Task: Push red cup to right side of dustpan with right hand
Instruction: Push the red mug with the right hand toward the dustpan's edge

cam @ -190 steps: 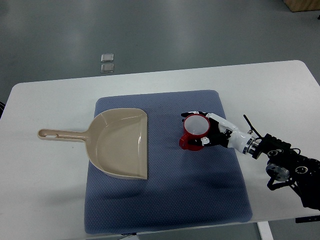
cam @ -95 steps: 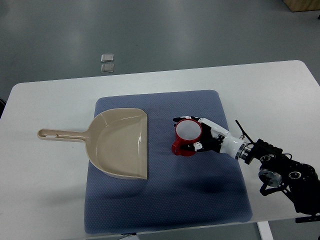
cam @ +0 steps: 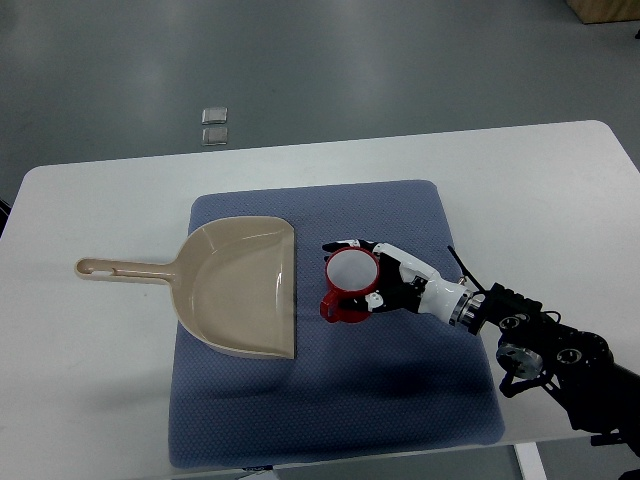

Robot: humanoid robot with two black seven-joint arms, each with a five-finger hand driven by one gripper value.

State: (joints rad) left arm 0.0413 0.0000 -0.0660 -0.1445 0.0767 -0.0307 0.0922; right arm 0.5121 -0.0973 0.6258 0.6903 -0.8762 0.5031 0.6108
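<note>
Red cup (cam: 349, 290) stands upright on the blue mat (cam: 400, 400), just right of the beige dustpan (cam: 240, 285) and apart from its open edge by a narrow strip of mat. The right hand (cam: 385, 280), entering from the lower right, has its fingers (cam: 345, 245) curled around the cup's far and right sides, in contact with it. The mat lies on the white desk (cam: 90, 370); the dustpan's handle extends left off the mat.

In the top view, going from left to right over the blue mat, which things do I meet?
Dustpan → red cup → right hand, its arm reaching in from the right edge.
</note>
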